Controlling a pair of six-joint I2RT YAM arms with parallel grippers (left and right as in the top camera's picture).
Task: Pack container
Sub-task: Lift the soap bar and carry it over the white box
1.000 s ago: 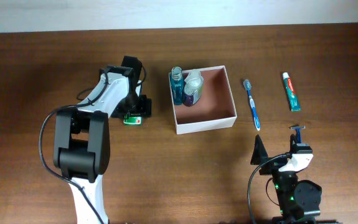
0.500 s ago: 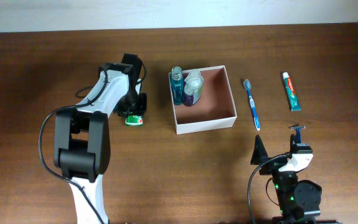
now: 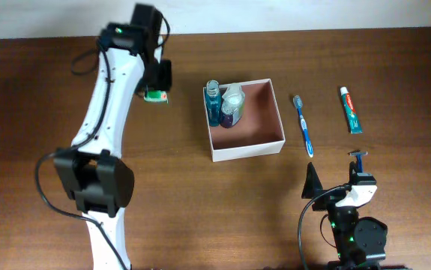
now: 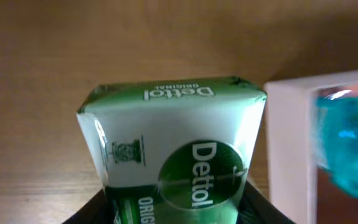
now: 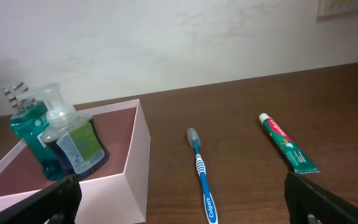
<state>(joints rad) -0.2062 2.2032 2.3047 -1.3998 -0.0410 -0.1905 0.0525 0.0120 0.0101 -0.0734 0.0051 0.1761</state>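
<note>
Dark wooden table (image 3: 414, 195) bore the square white-walled, reddish-brown-lined container (image 3: 249, 151) near its far edge, midway. Left gripper (image 3: 158, 84) was clamped on a green-and-white Dettol soap packet (image 4: 172, 155) beside it; carrying it over the wall looked next. Right gripper (image 5: 179, 199) idled near the front edge, fingers apart.

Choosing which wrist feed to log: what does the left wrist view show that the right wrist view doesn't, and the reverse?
Only the left wrist view: the Dettol soap bar, clamped in the left gripper. Only the right wrist view: the toothbrush, the toothpaste tube, the pump bottle and the open right gripper. Both: the container, seen by its white wall, and the teal bottle.
</note>
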